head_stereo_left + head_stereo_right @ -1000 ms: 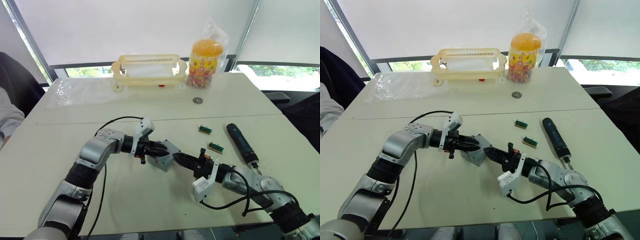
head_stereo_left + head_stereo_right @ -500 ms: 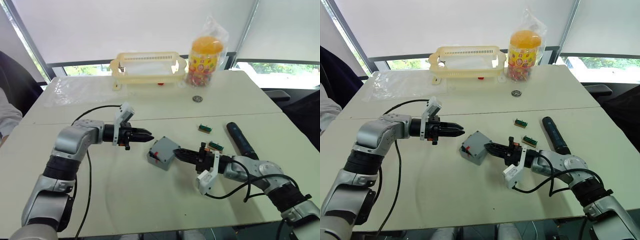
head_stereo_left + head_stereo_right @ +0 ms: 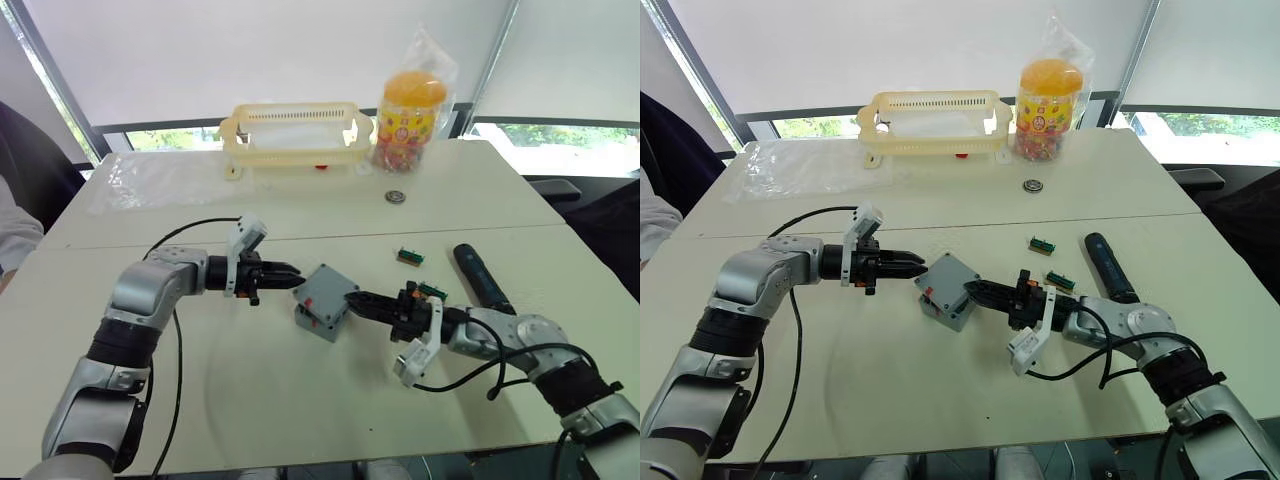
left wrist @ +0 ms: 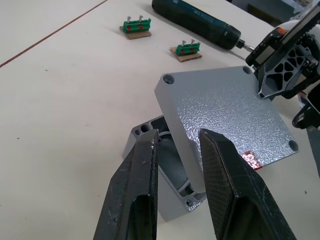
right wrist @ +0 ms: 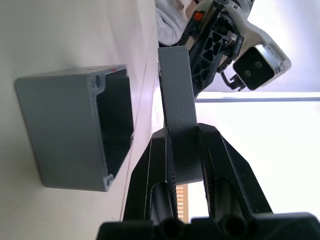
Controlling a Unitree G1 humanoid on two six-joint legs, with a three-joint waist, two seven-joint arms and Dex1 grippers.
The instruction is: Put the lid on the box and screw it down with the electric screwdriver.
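Note:
The grey box (image 3: 312, 318) rests on the table with its hollow side up. Above it the flat grey lid (image 3: 328, 285) hangs tilted, with my right gripper (image 3: 362, 297) shut on its right edge. The right wrist view has the lid (image 5: 174, 85) edge-on between my fingers and the box (image 5: 70, 135) beside it. My left gripper (image 3: 292, 272) is nearly shut just left of the lid, and the lid's near edge (image 4: 186, 165) sits in front of its fingertips. The dark electric screwdriver (image 3: 483, 283) lies on the table behind my right arm.
Two green bit strips (image 3: 409, 258) (image 3: 432, 291) lie between the box and the screwdriver. At the table's far side stand a cream basket (image 3: 295, 135) and a candy jar (image 3: 410, 115), with a small round disc (image 3: 396, 198) and a clear plastic sheet (image 3: 150, 180) nearby. A person's sleeve (image 3: 15, 235) shows at the left edge.
My left gripper drew back to the left. The right gripper kept hold of the lid, which now tilts up over the box.

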